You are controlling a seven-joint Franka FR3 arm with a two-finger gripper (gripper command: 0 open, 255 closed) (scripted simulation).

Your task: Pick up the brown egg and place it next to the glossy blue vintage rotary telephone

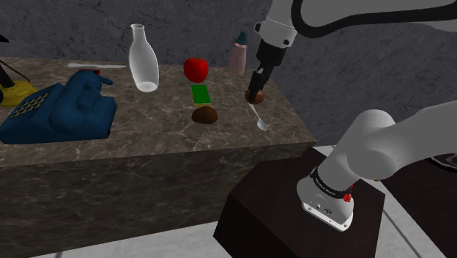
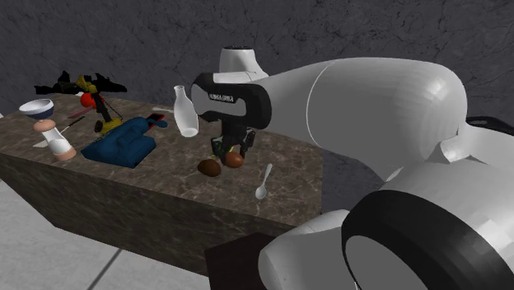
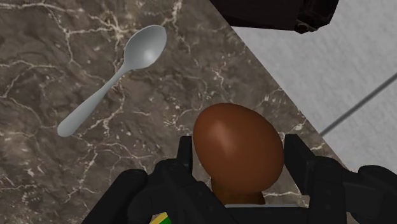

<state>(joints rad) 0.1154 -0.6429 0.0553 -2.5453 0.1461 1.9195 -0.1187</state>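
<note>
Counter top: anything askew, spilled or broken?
Nothing stands out. The brown egg is clasped squarely in the black claw above the dark marble-patterned counter. The grey spoon lies flat near the counter's end, intact, with nothing spilled around it.

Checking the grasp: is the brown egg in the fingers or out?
In: the wrist view shows the brown egg clasped between both fingers.

Brown egg [image 3: 236, 149], blue telephone [image 1: 62, 110], red apple [image 1: 195, 69], grey spoon [image 3: 95, 98], white-veined brown counter [image 1: 146, 132]
</note>
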